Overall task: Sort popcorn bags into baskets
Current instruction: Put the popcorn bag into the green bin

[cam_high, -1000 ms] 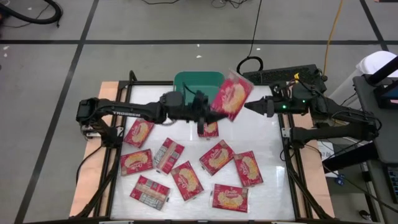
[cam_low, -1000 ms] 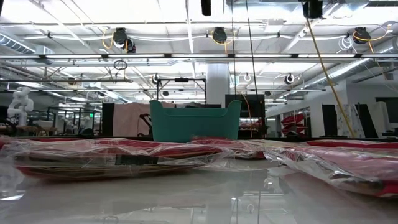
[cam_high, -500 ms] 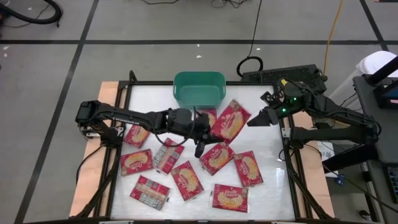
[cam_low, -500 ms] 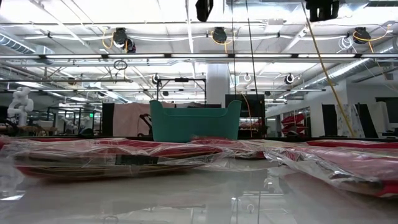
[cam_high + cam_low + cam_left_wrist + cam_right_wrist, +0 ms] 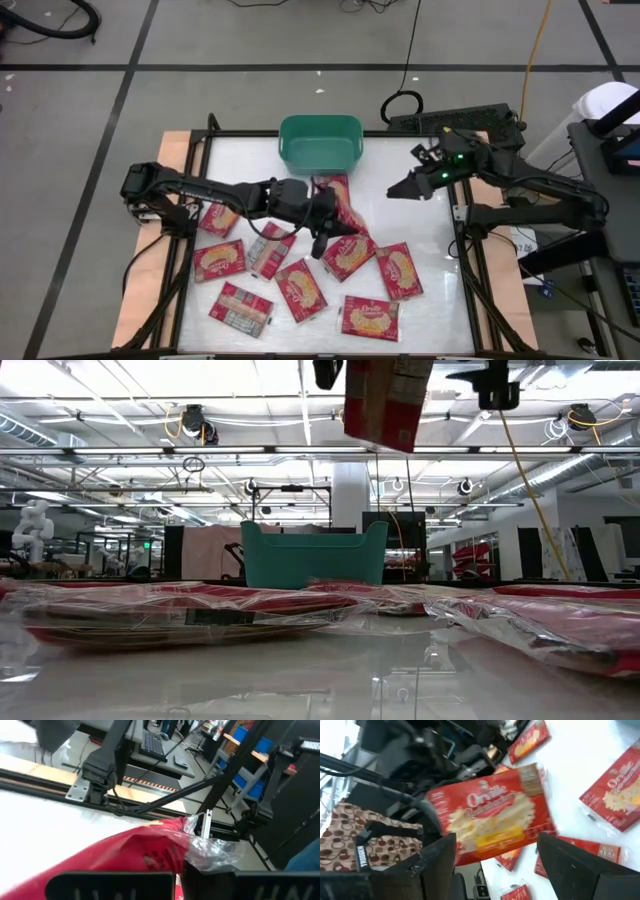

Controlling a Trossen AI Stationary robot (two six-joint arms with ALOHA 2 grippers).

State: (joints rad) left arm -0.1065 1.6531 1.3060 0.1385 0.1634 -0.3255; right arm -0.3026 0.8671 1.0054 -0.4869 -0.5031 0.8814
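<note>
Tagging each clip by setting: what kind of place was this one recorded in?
Most likely a robotics lab or workshop in a large industrial hall. The low view shows exposed ceiling pipes and strip lights, a white humanoid robot in the background, and the high view shows a metal-framed table on a concrete floor with trailing cables.

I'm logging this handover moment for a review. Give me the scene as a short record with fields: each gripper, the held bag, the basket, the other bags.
left gripper: shut on the held popcorn bag, above mid-table
held popcorn bag: red, hanging tilted, off the table
right gripper: open, empty, apart from the held bag, toward the table's right edge
basket: teal, at the table's far edge; no bag visible inside
loose popcorn bags: spread flat over the near half of the table; at least one shows its grey-white back
</note>
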